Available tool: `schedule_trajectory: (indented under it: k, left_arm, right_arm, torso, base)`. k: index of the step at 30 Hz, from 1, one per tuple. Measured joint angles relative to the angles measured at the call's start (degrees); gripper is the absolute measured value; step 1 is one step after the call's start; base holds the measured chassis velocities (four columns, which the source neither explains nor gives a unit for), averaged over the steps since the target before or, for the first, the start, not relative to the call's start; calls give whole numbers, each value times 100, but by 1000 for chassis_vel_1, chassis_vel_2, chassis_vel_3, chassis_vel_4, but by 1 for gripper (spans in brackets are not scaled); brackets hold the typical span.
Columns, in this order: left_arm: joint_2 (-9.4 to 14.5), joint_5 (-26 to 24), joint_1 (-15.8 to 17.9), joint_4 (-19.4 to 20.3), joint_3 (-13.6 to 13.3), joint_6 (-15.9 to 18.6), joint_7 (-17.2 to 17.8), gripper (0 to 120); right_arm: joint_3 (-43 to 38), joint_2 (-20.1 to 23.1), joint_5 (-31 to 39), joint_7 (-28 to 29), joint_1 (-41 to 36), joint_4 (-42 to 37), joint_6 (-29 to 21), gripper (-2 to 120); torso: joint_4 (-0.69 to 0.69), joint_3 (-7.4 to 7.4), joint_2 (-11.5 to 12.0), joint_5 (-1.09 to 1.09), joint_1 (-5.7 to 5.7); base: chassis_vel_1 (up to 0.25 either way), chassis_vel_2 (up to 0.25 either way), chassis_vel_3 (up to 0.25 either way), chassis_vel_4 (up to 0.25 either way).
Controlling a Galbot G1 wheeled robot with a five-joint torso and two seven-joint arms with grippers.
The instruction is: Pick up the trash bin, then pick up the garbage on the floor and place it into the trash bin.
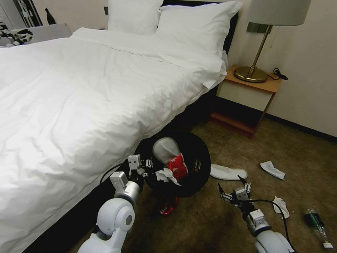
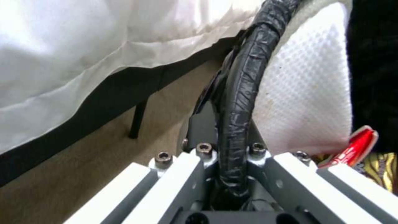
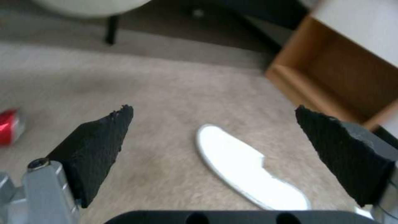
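Black mesh marks the trash bin (image 1: 189, 165) in the head view, held tilted beside the bed (image 1: 87, 105) by the left gripper (image 1: 149, 164), clenched on its rim; a slipper (image 1: 165, 149), a red packet (image 1: 178, 167) and tissue (image 1: 166, 174) lie inside. A red can (image 1: 167, 206) sits on the carpet (image 1: 245, 154) below. The right gripper (image 1: 234, 189) hovers with fingers spread, near a white slipper on the floor (image 1: 228, 172). In the left wrist view, the bin's taped rim (image 2: 244, 87) runs between the fingers. In the right wrist view, the parted pads (image 3: 95, 146) frame the floor slipper (image 3: 244, 169).
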State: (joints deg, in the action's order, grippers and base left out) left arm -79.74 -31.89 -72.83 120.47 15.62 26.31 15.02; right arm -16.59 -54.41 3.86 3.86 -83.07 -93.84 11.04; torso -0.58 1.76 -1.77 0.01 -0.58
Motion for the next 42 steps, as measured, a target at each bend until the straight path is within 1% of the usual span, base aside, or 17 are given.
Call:
schedule_trajectory:
  k: [2,5,6,7,9,16,17,18,19,20,22,23,25,27,29,37,42]
  left_arm:
    - [40,-187,82,86,5,259,183,0]
    - [54,-268,111,112,6,360,254,0]
    - [75,-476,189,148,11,597,436,0]
    - [75,-476,189,148,11,597,436,0]
    - [99,-810,332,194,2,936,668,0]
    - [67,-910,508,154,-21,1045,746,0]
    - [40,-914,579,133,-21,1053,749,0]
    - [24,-916,614,130,-19,1056,749,0]
    - [-5,-926,674,128,-18,1067,746,0]
    - [-5,-926,674,128,-18,1067,746,0]
    - [-49,-927,738,100,-8,1068,741,0]
    - [-103,-921,796,50,-3,1068,720,0]
    - [-130,-911,821,23,-2,1065,711,0]
    - [-214,-886,880,-20,7,1049,699,0]
    - [-250,-880,889,-24,21,1044,695,0]
    - [-321,-887,835,-58,26,1062,711,0]
    - [-332,-1082,764,37,6,1260,833,0]
  right_arm:
    - [180,102,-68,-94,112,85,24,100]
    - [250,135,-87,-139,160,115,27,100]
    - [388,195,-111,-267,268,175,32,100]
    - [388,195,-111,-267,268,175,32,100]
    - [772,284,-110,-628,601,342,57,100]
    - [1408,441,-81,-1059,1117,543,49,100]
    - [1642,513,-67,-1366,1356,550,-40,100]
    - [1806,545,61,-1400,1484,542,-114,100]
    - [2180,583,545,-1278,1716,474,-318,100]
    - [2180,583,545,-1278,1716,474,-318,100]
    - [2581,594,1039,-1157,2008,423,-544,100]
    - [2948,604,1134,-1266,2326,469,-616,100]
    - [3188,640,1199,-1326,2519,515,-636,100]
    - [3813,757,1758,-1403,2964,546,-803,100]
    - [4016,802,1920,-1537,3144,576,-848,100]
    - [4705,912,1828,-2141,3975,737,-878,100]
    - [5077,953,1818,-2423,4419,788,-980,100]
  torso:
    - [1,-1,0,0,0]
    - [1,0,0,0,0]
    - [2,0,0,0,0]
    - [2,0,0,0,0]
    - [2,0,0,-1,0]
    - [2,0,0,-1,0]
    - [1,0,0,-1,0]
    - [1,0,0,-2,0]
    - [1,0,0,-1,0]
    - [1,0,0,-1,0]
    - [2,0,0,-1,0]
    - [2,0,0,-1,0]
    - [2,0,0,-1,0]
    - [2,0,0,-1,0]
    - [1,0,0,-1,0]
    - [0,0,0,-1,0]
    - [2,0,1,0,-1]
  base:
    - [0,0,0,0]
    - [0,0,0,0]
    - [0,0,0,0]
    - [0,0,0,0]
    - [0,0,0,0]
    - [0,0,0,0]
    - [0,0,0,0]
    - [0,0,0,0]
    - [0,0,0,0]
    - [0,0,0,0]
    - [0,0,0,0]
    - [0,0,0,0]
    - [0,0,0,0]
    - [0,0,0,0]
    - [0,0,0,0]
    - [0,0,0,0]
    - [0,0,0,0]
